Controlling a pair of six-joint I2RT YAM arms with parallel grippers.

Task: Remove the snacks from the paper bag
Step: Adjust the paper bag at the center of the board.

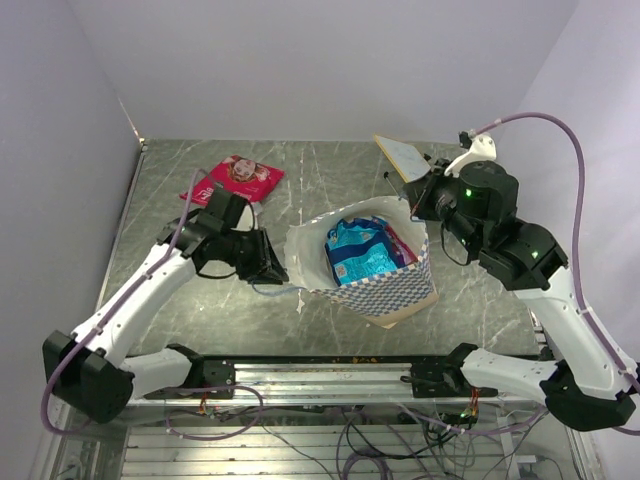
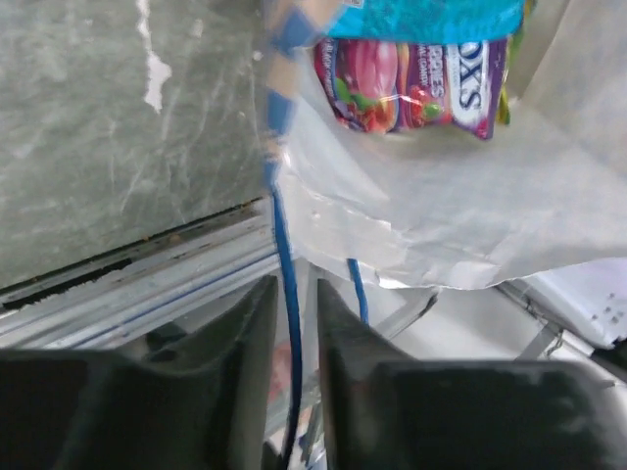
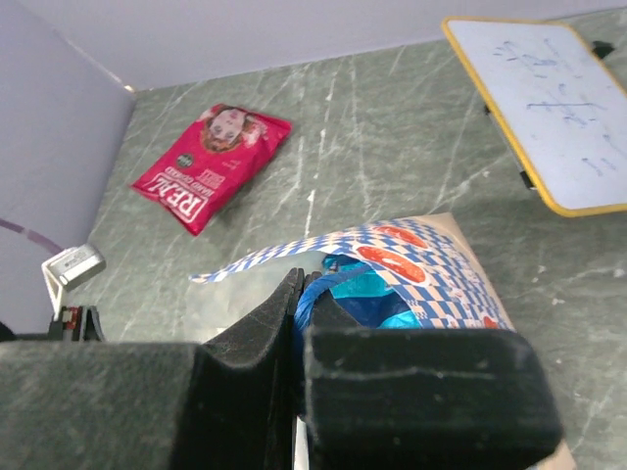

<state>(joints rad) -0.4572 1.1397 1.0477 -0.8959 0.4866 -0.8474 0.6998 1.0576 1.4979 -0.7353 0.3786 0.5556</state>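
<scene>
One packet is out, and the rest, as far as the views show, are in the bag. The red-pink packet (image 1: 235,180) lies flat on the desk (image 1: 330,170) in the upper left of the overhead view, well apart from the paper bag (image 1: 390,290), which stands open-mouthed near the middle.

Inside the bag, the larger blue packet (image 1: 358,250) fills most of the opening. The left wrist view looks into the cream interior and shows the small multicoloured packet (image 2: 411,83) just beneath the blue one. A yellow-green sliver (image 2: 506,93) at its right edge may be another packet, though too little shows to be sure. By my reckoning roughly a quarter of the job is done, with two packets surely and likely three to lift out.

Both arms are at the bag's rim rather than on a snack. The left gripper (image 1: 272,262) sits at the left edge of the mouth. Its jaws are close together with the blue string handle (image 2: 289,323) running down the narrow gap, but I cannot tell whether they squeeze it.

The right gripper (image 1: 418,203) is at the upper right edge, and in its own view the jaws look pressed together on a blue string handle. A small yellow-framed whiteboard (image 1: 403,155) lies beyond it.

This reads as holding the mouth open, so one gripper must let go to reach in for the blue packet.
</scene>
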